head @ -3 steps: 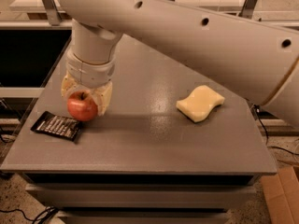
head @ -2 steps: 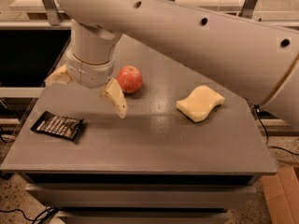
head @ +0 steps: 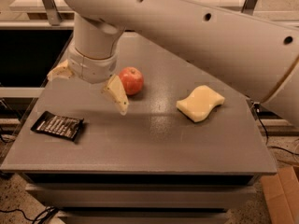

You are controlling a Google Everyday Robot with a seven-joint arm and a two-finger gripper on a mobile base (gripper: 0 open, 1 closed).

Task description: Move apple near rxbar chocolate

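The red apple sits on the grey table, left of middle toward the back. The rxbar chocolate, a black wrapper with white lettering, lies flat near the front left edge. My gripper hangs from the big white arm above the table's left part, between the apple and the bar. It is open and empty. Its right finger is just left of the apple and its left finger is by the table's left edge. The apple is well apart from the bar.
A pale yellow wavy sponge lies on the right part of the table. The white arm crosses over the back right. A cardboard box stands on the floor at the lower right.
A second ago the fingers were closed around the apple right beside the bar. Now the fingers are spread open, and the apple sits alone farther right and back on the table.
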